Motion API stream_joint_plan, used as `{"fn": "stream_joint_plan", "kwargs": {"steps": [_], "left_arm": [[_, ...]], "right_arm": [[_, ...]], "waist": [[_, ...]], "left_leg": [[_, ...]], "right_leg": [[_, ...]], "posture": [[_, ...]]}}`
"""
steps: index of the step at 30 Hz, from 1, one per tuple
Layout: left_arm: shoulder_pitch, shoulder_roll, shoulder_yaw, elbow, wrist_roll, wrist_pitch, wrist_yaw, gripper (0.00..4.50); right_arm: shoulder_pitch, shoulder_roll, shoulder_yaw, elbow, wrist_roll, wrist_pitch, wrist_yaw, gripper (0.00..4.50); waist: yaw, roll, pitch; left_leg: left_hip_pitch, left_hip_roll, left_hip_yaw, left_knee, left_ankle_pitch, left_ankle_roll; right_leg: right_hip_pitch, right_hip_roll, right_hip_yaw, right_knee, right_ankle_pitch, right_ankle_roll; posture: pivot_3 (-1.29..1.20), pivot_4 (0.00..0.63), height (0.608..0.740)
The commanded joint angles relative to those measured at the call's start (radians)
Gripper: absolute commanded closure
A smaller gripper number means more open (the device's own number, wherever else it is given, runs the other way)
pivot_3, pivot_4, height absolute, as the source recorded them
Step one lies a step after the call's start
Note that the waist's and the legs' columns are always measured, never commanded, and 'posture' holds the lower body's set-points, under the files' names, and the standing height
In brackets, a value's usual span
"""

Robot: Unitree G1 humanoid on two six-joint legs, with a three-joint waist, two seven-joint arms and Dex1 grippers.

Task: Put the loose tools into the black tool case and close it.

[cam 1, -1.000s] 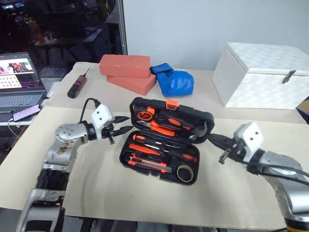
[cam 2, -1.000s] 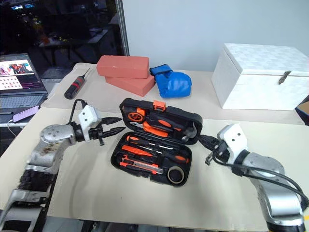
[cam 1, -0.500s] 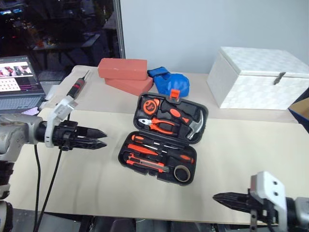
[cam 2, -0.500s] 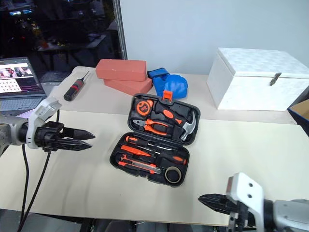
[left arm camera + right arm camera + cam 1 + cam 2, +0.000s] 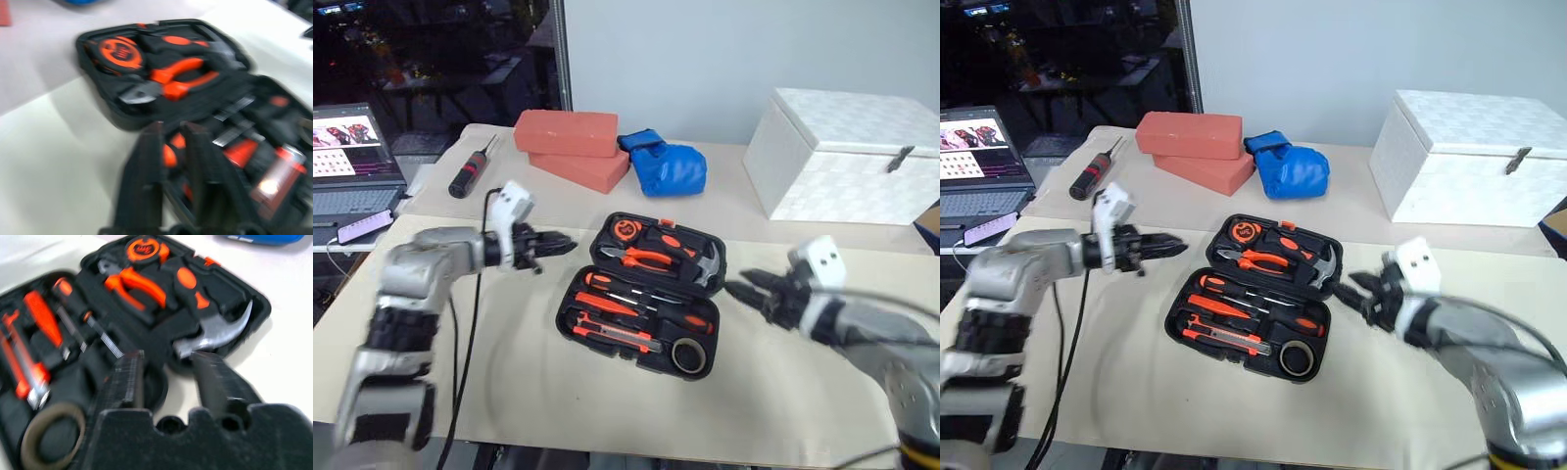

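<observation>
The pale surface (image 5: 509, 392) carries everything, and the biggest thing on it is the white box (image 5: 847, 157) at the far right, lid down with a small metal clasp. Next come 2 red bricks (image 5: 573, 145) stacked at the far middle, with a blue glove (image 5: 668, 164) beside them. A laptop (image 5: 347, 162) sits off the left edge, and a black screwdriver with a red band (image 5: 468, 176) lies near the bricks.

The black tool case (image 5: 646, 289) lies open in the middle of the surface, both halves flat. It is a black moulded clamshell with an orange latch on its far rim. The far half holds an orange tape measure (image 5: 626, 231), orange-handled pliers (image 5: 649, 258) and a hammer (image 5: 705, 266). The near half holds 2 slim screwdrivers (image 5: 631, 299) with orange-and-black handles, an orange-and-black utility knife (image 5: 617, 336) along the near edge and a grey tape ring (image 5: 688, 354) in the near right corner. Each tool sits in its recess.

The left gripper (image 5: 560, 245) hangs just left of the case's far half, its fingers (image 5: 149, 161) close together with a narrow gap, pinching nothing. The right gripper (image 5: 744, 289) hangs just right of the case near the hammer, its fingers (image 5: 128, 377) spread apart and holding nothing.
</observation>
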Motion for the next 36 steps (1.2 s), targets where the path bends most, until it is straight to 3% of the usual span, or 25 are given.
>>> {"fn": "stream_joint_plan", "kwargs": {"steps": [1, 6, 12, 16, 17, 18, 22, 30, 36], "left_arm": [[-0.154, -0.066, -0.054, 0.173, 0.099, 0.051, 0.117, 2.56], [-0.288, -0.152, -0.096, 0.411, 0.156, 0.036, 0.111, 2.56], [-0.408, -0.238, -0.127, 0.695, 0.239, -0.077, 0.072, 2.56], [-0.451, -0.272, -0.121, 0.820, 0.273, -0.146, 0.037, 2.50], [-0.461, -0.281, -0.116, 0.845, 0.277, -0.159, 0.028, 3.00], [-0.470, -0.287, -0.112, 0.865, 0.283, -0.169, 0.020, 3.15], [-0.502, -0.301, -0.096, 0.934, 0.308, -0.209, 0.003, 4.48], [-0.509, -0.283, -0.046, 0.931, 0.305, -0.265, -0.095, 4.48], [-0.448, -0.248, -0.016, 0.814, 0.303, -0.338, -0.071, 4.48]], "right_arm": [[-0.137, 0.000, 0.074, 0.114, -0.054, 0.096, -0.080, 1.43], [-0.265, -0.009, 0.153, 0.233, -0.097, 0.171, -0.109, 1.43], [-0.348, 0.013, 0.140, 0.379, -0.102, 0.227, -0.098, 1.43], [-0.381, 0.018, 0.153, 0.478, -0.116, 0.221, -0.082, 2.46], [-0.387, 0.021, 0.154, 0.496, -0.114, 0.223, -0.077, 2.83], [-0.391, 0.023, 0.154, 0.509, -0.113, 0.224, -0.072, 3.21], [-0.422, 0.045, 0.158, 0.569, -0.117, 0.215, -0.057, 4.47], [-0.506, 0.080, 0.195, 0.690, -0.157, 0.069, 0.013, 4.47], [-0.693, 0.116, 0.337, 0.945, -0.349, -0.378, 0.147, 4.47]], "waist": [[0.000, 0.000, 0.000], [-0.006, 0.000, 0.000], [-0.005, 0.000, 0.000], [-0.008, 0.000, 0.000], [-0.008, 0.000, 0.000], [-0.007, 0.000, 0.000], [-0.006, 0.000, 0.000], [-0.021, 0.000, 0.000], [-0.045, 0.002, 0.002]], "left_leg": [[-0.001, -0.001, 0.000, 0.000, 0.000, 0.000], [-0.001, -0.002, 0.000, 0.000, 0.000, 0.001], [-0.006, -0.003, -0.001, 0.000, -0.001, 0.001], [-0.006, -0.003, -0.001, 0.000, -0.001, 0.001], [-0.006, -0.003, -0.001, 0.000, -0.001, 0.001], [-0.006, -0.003, -0.001, 0.000, -0.001, 0.001], [-0.005, -0.004, -0.002, 0.000, 0.000, 0.001], [-0.005, -0.004, -0.003, 0.002, 0.001, 0.002], [-0.006, -0.005, -0.003, 0.002, 0.003, 0.002]], "right_leg": [[0.000, 0.000, 0.000, 0.000, 0.002, -0.002], [0.000, -0.001, 0.001, -0.001, 0.002, -0.001], [-0.003, -0.001, 0.001, -0.002, 0.002, -0.001], [-0.003, -0.002, 0.001, -0.002, 0.002, -0.001], [-0.003, -0.002, 0.001, -0.002, 0.002, -0.001], [-0.003, -0.002, 0.001, -0.002, 0.002, -0.001], [-0.002, -0.002, 0.001, -0.001, 0.002, 0.000], [-0.001, -0.001, 0.001, -0.002, 0.004, 0.003], [-0.003, -0.002, 0.004, -0.002, 0.007, 0.008]], "posture": [[0.00, 0.150, 0.740], [0.00, 0.150, 0.740], [0.00, 0.150, 0.740], [0.00, 0.150, 0.740], [0.00, 0.150, 0.740], [0.00, 0.150, 0.740], [0.00, 0.150, 0.740], [0.00, 0.150, 0.740], [0.00, 0.150, 0.740]]}}
